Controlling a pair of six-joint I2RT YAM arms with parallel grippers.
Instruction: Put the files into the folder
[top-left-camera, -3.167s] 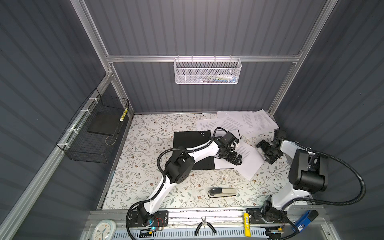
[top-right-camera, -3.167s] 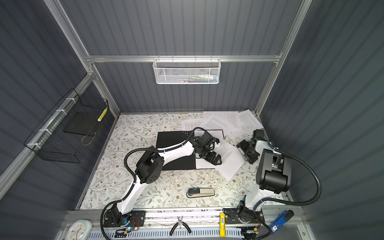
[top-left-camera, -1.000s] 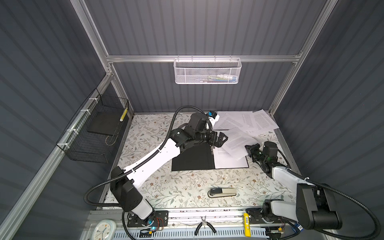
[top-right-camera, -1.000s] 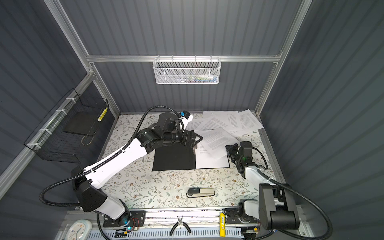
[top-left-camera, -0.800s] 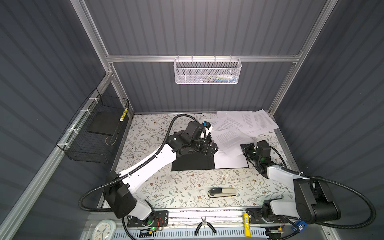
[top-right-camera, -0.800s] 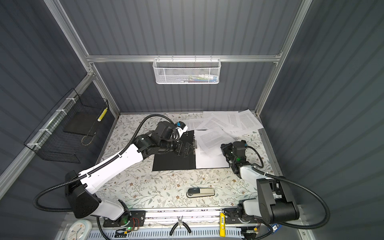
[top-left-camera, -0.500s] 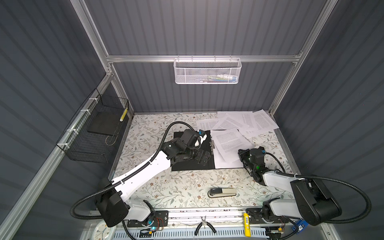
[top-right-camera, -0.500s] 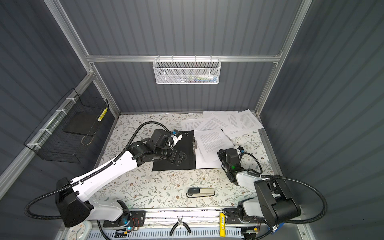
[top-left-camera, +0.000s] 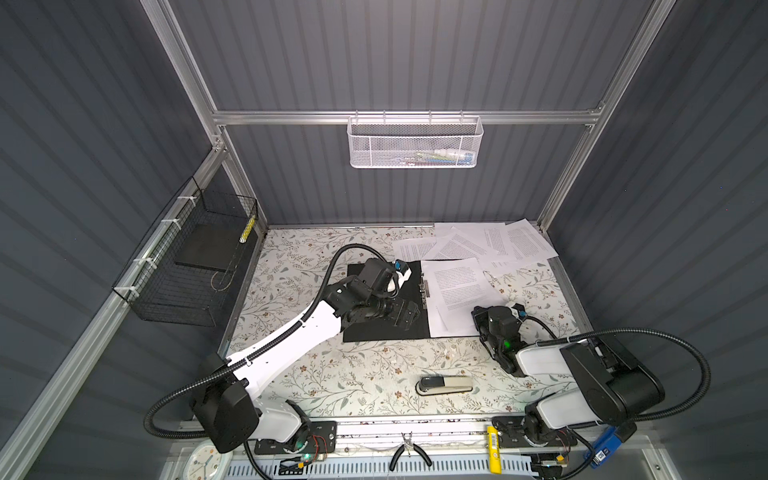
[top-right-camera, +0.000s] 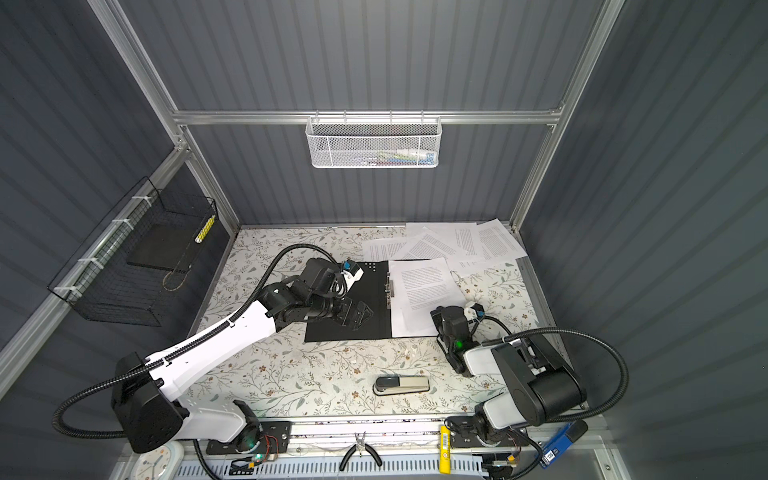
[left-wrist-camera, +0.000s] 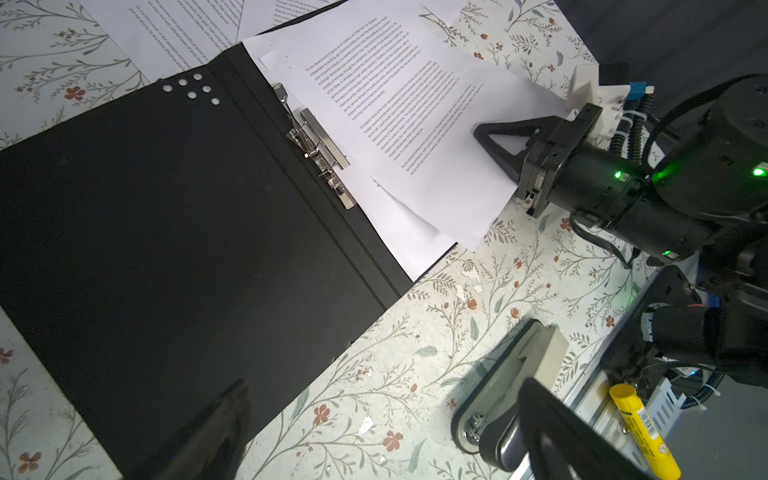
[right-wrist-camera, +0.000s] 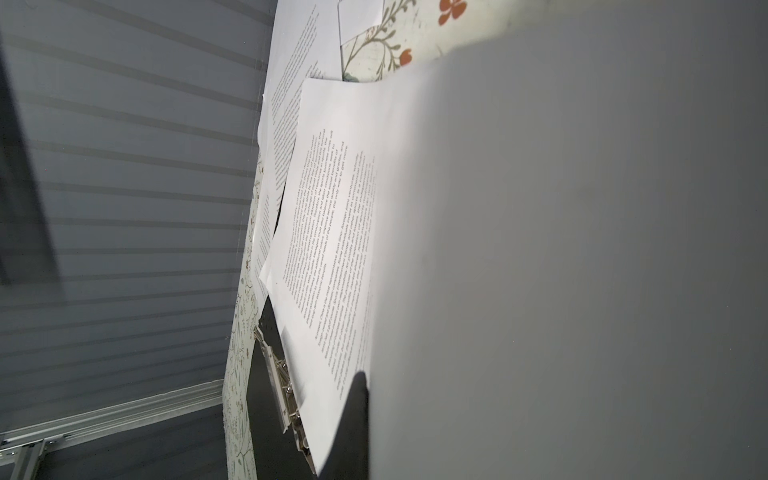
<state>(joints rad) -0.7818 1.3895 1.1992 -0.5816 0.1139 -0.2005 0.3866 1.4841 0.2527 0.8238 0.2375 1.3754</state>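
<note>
At the floral worktop's (top-left-camera: 353, 374) middle, the thin black folder (top-left-camera: 365, 334) lies open, white printed paper files (top-left-camera: 457, 286) on its right half. Right gripper (top-left-camera: 478, 313) pinches the top sheet's edge; left gripper (top-left-camera: 409, 313) hovers spread over the left cover.

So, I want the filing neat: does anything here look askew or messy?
Yes. The top sheet, pinched in the right gripper, lies skewed on the open folder, not squared with the sheet beneath; its corner overhangs the table. Small white paper scraps litter the table by the folder's near corner.
</note>
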